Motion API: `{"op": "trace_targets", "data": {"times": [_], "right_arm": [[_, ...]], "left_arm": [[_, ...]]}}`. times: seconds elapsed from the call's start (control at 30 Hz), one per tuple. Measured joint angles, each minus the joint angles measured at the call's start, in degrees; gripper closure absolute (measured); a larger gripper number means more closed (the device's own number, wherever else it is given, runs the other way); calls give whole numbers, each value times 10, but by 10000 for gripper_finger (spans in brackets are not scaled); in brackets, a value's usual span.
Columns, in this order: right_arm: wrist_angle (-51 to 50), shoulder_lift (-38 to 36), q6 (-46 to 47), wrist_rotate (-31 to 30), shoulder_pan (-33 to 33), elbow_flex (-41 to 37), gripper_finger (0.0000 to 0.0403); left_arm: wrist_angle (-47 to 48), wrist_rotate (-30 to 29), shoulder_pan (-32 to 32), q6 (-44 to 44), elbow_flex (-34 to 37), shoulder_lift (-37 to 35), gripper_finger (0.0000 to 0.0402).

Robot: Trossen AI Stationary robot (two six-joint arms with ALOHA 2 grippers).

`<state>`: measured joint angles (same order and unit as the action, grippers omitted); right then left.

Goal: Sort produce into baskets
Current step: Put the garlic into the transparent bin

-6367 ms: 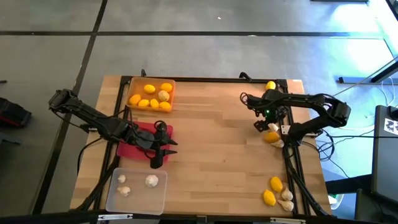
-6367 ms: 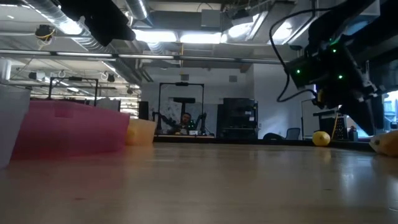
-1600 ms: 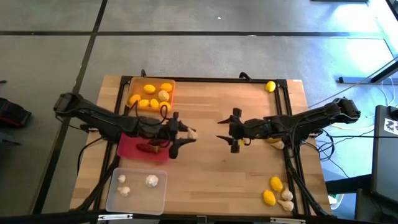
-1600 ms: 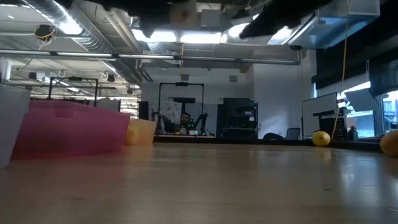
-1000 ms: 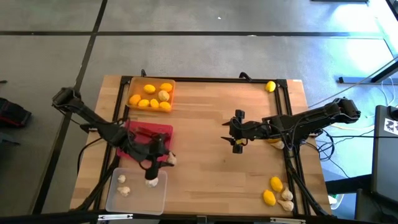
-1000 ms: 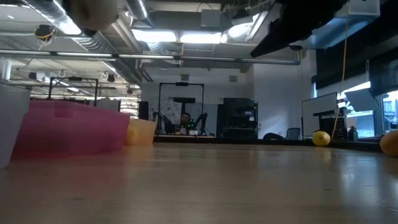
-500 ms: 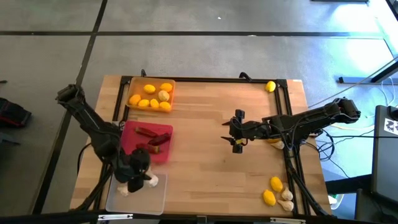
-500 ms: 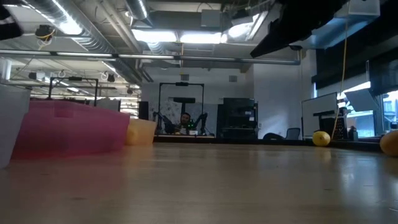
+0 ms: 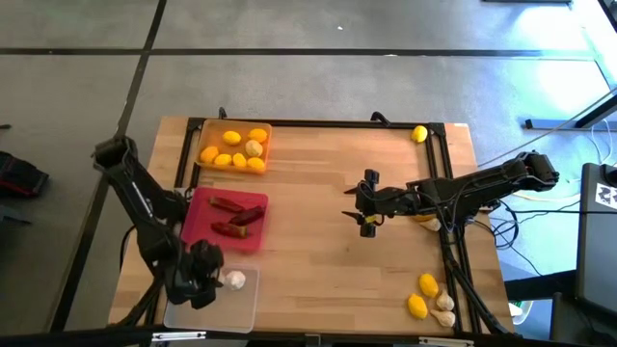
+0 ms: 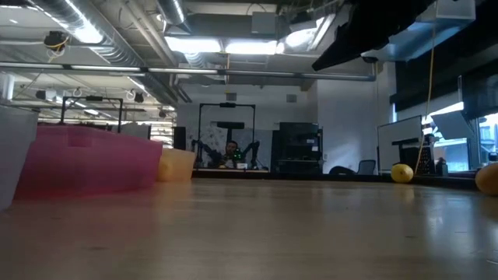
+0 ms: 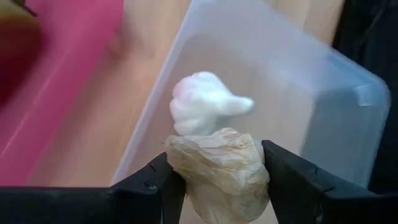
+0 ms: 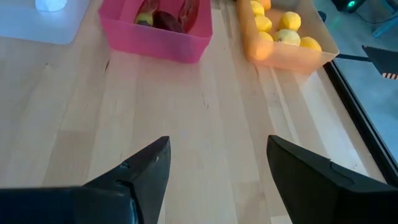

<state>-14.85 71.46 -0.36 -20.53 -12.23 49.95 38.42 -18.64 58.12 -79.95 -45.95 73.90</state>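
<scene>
A papery white garlic bulb (image 11: 217, 165) is sitting clamped in the left hand (image 9: 201, 280), hanging over the clear plastic basket (image 11: 323, 106); beyond the idling right hand (image 12: 214, 163), fingers apart, lemons and garlic are waiting unsorted at the counter (image 9: 318, 193) edge.

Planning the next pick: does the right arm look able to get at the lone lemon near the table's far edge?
Probably yes. The right claw hangs open and empty over bare wood mid-table, and the lemon sits alone by the table's far edge on that arm's side, with nothing between them.
</scene>
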Motion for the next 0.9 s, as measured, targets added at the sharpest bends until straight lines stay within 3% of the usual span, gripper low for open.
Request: {"op": "trace_targets", "data": {"times": [0.43,0.7,0.9], "right_arm": [[2,0,0,0,0,0,144],[5,0,0,-10,0,0,144],[6,0,0,-19,0,0,144]], "left_arm": [[7,-8,-5,19,0,83,218],[54,-7,-6,-3,0,76,217],[56,34,-6,4,0,76,217]]}}
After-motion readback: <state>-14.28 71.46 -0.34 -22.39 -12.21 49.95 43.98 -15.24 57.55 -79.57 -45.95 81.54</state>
